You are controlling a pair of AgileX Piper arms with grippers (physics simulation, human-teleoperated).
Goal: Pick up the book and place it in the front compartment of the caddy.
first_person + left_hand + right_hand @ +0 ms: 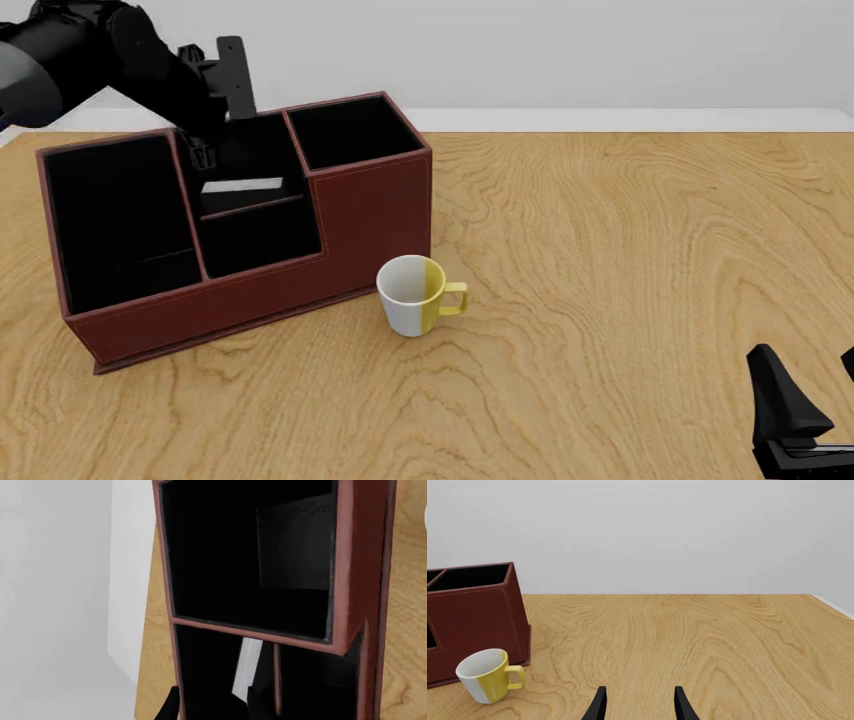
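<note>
Black-covered book (242, 186) stands inside the caddy's (360, 215) front compartment (248, 195), left hand (203, 152) open above it; placement looks nearly done, so lift clear next, while the right hand (637, 705) rests open.

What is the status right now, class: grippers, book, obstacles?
Left gripper over the caddy, jaws astride the book; not gripping it. Book edge-up in the front compartment. Right gripper open, idle. Mug beside caddy, not obstructing.

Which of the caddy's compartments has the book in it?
The tall-walled middle slot under the left gripper; the book's white page edge shows there, other slots look dark.
</note>
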